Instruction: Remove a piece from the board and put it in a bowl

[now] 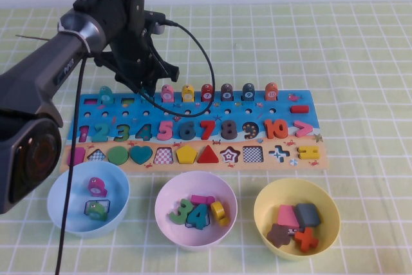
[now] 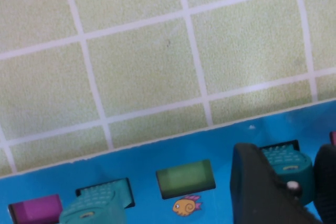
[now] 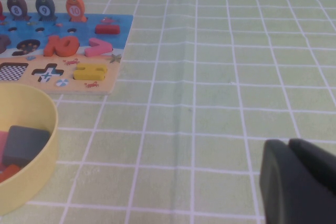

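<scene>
The blue board [image 1: 283, 99] lies across the table, with a row of pegs along its far edge. My left gripper [image 1: 147, 88] is down over the left part of that row. In the left wrist view my left gripper [image 2: 294, 174] has a finger on each side of the teal arch-topped peg [image 2: 283, 163], touching it; the peg stands on the board [image 2: 157, 153]. The turquoise peg [image 2: 94, 205] stands further left [image 1: 105, 96]. The light blue bowl [image 1: 61, 191] sits at the front left. My right gripper [image 3: 294, 182] is shut and empty over bare cloth right of the board.
A pink bowl [image 1: 168, 191] and a yellow bowl [image 1: 264, 204] with pieces stand in front of the board. The light blue bowl holds two pieces. More pegs [image 1: 226, 92] line the board's far edge. The left arm's cable loops over the board.
</scene>
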